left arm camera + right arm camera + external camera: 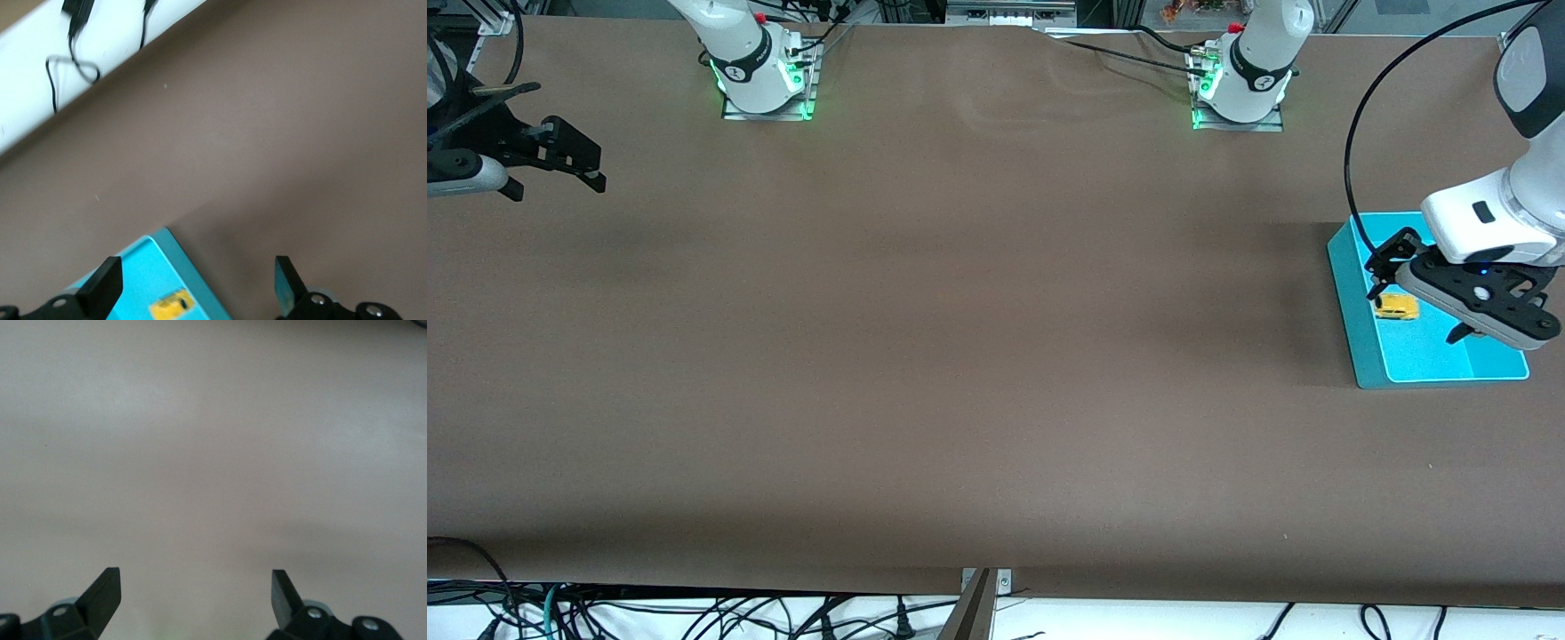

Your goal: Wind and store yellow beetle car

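Yellow car (1395, 307) lying in a teal tray (1352, 302) at the left arm's end of the table (960, 356), touching nothing. Left gripper (1421, 307) hovering over the tray high above the car, fingers (105, 285) spread wide, empty. Right gripper (574, 160) waiting over bare table at the right arm's end, likewise released and empty.
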Available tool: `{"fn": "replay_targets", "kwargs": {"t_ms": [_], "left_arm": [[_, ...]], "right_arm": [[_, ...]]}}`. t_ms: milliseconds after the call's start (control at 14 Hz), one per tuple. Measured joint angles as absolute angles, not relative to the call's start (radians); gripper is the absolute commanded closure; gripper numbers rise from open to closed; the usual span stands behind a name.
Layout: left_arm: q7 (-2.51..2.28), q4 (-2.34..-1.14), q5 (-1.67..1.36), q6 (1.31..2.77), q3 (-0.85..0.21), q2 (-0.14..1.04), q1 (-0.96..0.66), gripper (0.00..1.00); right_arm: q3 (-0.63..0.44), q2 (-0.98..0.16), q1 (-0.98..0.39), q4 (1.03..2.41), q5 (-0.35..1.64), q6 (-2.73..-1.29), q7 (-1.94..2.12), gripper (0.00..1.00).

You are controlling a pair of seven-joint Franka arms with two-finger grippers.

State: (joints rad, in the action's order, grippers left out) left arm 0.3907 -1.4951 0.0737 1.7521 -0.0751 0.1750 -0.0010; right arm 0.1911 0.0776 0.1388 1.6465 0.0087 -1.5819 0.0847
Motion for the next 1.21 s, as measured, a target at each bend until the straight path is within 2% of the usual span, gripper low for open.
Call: {"fn": "replay_targets", "kwargs": {"t_ms": [571,1214], "left_arm": [[-0.015,-1.491,0.001,1.539,-0.071,0.133,-0.003,0.0],[-0.029,-1.499,0.001,1.508,-0.067,0.129,-0.004,0.0]], "right_arm": [[0.189,0.077,0.139,1.642,0.009,-1.58,0.085,0.0],[0.19,0.077,0.139,1.641,0.009,-1.579,0.085,0.0]]}}
